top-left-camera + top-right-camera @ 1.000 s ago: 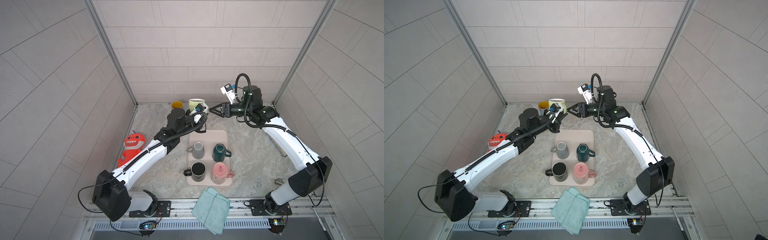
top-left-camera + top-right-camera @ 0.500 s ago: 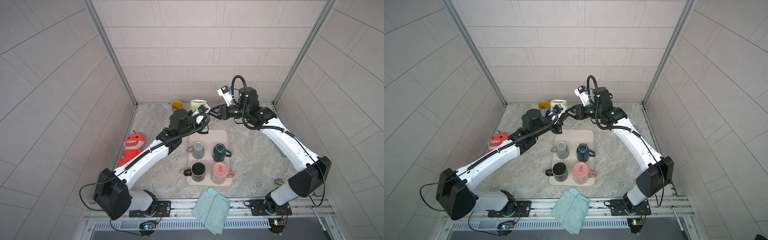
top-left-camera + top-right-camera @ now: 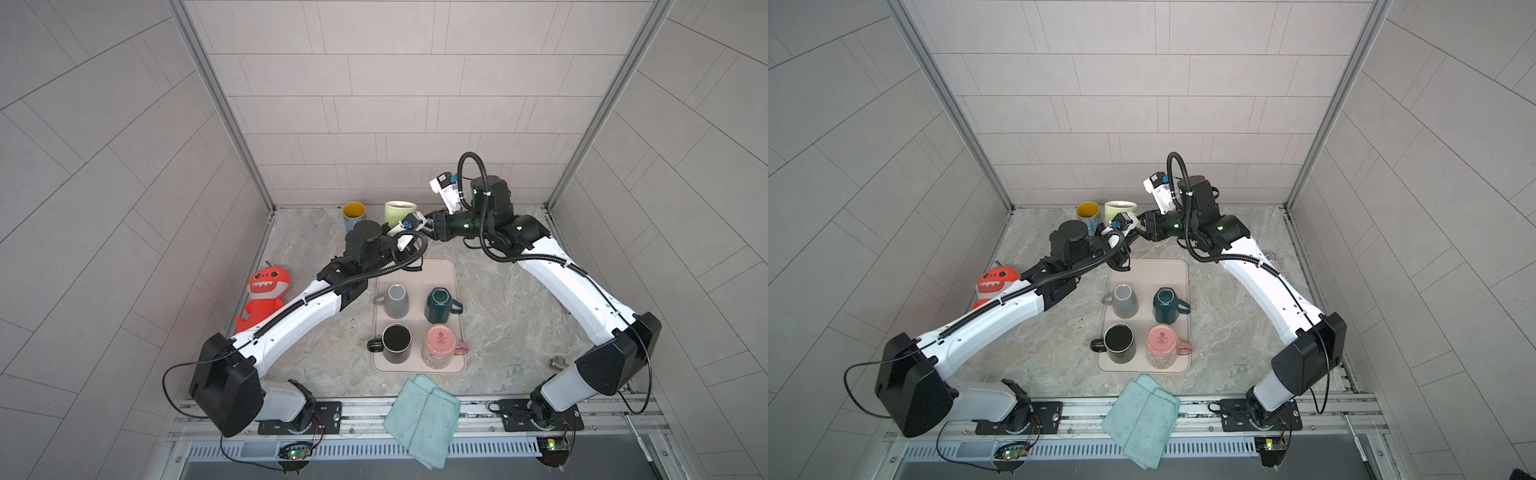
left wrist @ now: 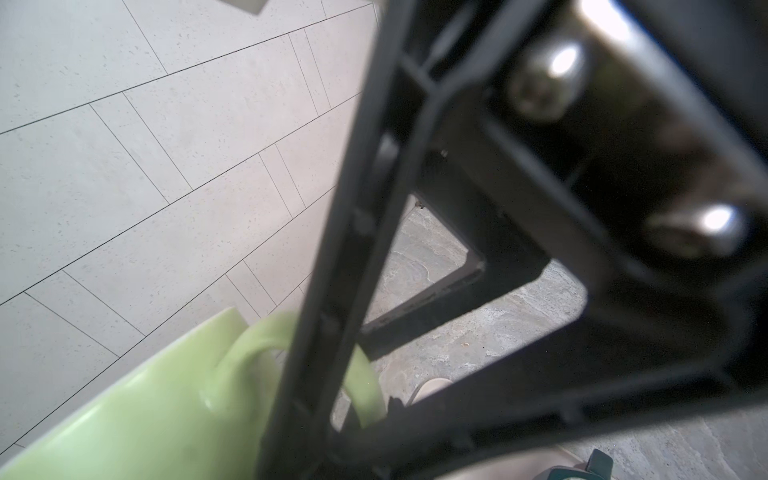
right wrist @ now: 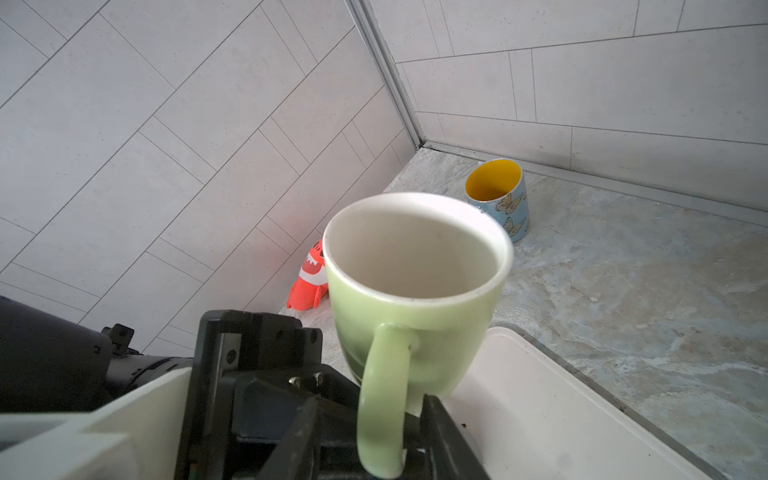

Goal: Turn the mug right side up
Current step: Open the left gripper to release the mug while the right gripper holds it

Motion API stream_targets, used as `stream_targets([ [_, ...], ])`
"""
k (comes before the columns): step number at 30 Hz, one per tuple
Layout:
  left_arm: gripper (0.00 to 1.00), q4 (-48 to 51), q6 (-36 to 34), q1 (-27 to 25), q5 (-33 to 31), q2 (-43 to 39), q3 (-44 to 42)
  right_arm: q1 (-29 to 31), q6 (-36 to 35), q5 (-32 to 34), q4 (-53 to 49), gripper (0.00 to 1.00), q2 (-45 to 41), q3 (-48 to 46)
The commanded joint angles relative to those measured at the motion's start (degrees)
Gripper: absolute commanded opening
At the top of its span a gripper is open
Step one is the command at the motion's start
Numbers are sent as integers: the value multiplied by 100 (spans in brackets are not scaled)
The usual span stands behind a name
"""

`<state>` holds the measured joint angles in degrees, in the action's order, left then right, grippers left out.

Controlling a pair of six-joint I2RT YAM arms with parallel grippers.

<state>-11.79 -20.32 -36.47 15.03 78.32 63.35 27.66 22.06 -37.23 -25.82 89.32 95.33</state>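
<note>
Mouth facing up, light green ceramic mug being held at 12 o'clock end of beige rectangular tray; left gripper clenching mug handle from 7 o'clock; right gripper reaching in from 3 o'clock, jaws parted, straddling same handle, gap showing on one side

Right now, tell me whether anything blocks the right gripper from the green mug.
Nothing visible does. The green mug is upright, its handle between the right gripper's open fingers. The left gripper, which appears to hold the mug up, crowds close beside that handle but leaves the gap free.
</note>
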Motion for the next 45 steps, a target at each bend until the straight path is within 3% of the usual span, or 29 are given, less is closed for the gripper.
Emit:
stream_targets([
  [1,0,-680,-183,-44,-75,-104,131,89,-226,249,-218,40,15,196],
  [25,0,-710,-269,-168,-37,-256,98,168,-209,530,-138,31,130,172],
  [35,0,-693,-351,-233,-123,-264,62,163,-226,748,-157,17,51,92],
  [40,0,-688,-407,-279,-180,-296,15,167,-158,775,-63,0,47,63],
  [45,0,-684,-475,-285,-248,-311,-1,169,-150,773,-119,0,68,90],
])
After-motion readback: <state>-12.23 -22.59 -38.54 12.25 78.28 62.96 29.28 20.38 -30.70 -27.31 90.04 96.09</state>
